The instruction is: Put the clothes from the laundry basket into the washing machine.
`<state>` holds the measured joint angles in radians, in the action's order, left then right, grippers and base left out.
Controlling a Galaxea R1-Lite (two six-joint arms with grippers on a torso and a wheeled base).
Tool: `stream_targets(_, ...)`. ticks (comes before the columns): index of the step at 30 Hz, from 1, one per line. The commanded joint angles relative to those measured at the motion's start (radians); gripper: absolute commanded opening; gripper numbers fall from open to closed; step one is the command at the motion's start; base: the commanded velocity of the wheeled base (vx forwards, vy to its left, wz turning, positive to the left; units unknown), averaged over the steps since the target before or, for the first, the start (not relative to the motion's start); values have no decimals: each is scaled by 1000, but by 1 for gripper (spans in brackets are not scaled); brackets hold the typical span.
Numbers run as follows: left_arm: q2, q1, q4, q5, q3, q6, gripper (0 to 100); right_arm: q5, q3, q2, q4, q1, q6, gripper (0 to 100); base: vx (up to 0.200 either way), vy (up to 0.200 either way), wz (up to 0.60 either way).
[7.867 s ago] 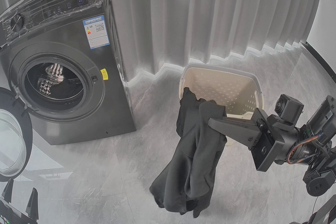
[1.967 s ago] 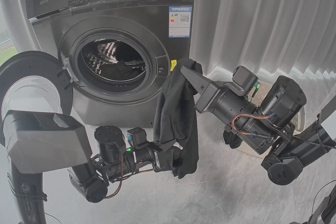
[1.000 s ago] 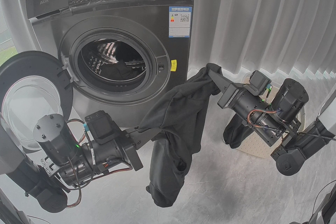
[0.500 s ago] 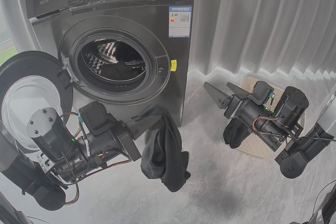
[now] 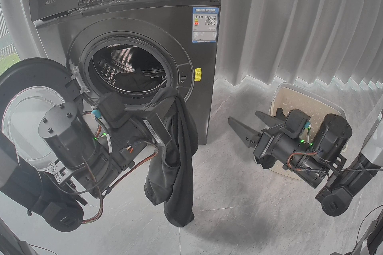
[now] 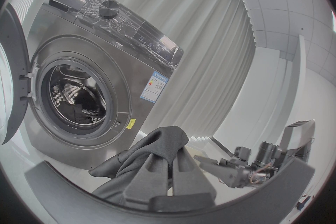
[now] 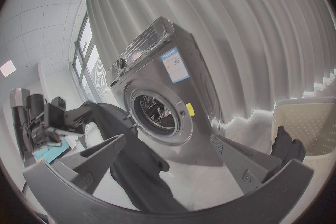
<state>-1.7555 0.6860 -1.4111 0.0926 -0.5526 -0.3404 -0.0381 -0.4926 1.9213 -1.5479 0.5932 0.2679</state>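
Laundry basket (image 5: 307,91) half hidden behind right arm; washer door (image 5: 36,72) cut by frame edge; left end effector (image 6: 170,165) tips buried under black garment (image 5: 175,164).

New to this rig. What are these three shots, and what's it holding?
A two-armed wheeled robot. The wide shot comes from its head camera; the other two come from cameras on each wrist, looking past that arm's jaws. On the floor stand a washing machine, its door swung open, and a cream laundry basket with a dark cloth draped over its rim. The left jaws are shut on a black garment hanging in front of the machine. The right jaws are open and empty, near the basket.
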Motion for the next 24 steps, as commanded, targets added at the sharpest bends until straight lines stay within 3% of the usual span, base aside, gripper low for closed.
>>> stream_targets(1, -4, 18, 40, 26, -44, 21, 0, -8, 42, -7, -1, 34, -6, 100, 0, 0, 0)
stream_targets(4, -4, 23, 90, 78, -66, 64, 0, -9, 49, -5, -1, 42, -6, 100, 0, 0, 0)
stream_targets(5, -4, 23, 90, 78, -66, 64, 0, -9, 49, -5, -1, 42, -6, 100, 0, 0, 0)
stream_targets(6, -5, 33, 124, 127, -92, 70, 0, -11, 52, -2, -1, 42, -6, 100, 0, 0, 0)
stream_targets(7, -4, 40, 133, 134, -95, 72, 0, -11, 54, -2, -1, 42, -6, 100, 0, 0, 0)
stream_targets(17, -2, 81, 192, 138, -125, 77, 0, -16, 83, 47, -1, 46, -9, 100, 0, 0, 0)
stream_targets(19, -12, 79, 199, 136, -132, 75, 0, -23, 91, 59, -1, 62, -41, 100, 0, 0, 0)
stream_targets(24, -53, 75, 202, 134, -153, 72, 0, -36, 74, 105, -1, 94, -58, 100, 0, 0, 0)
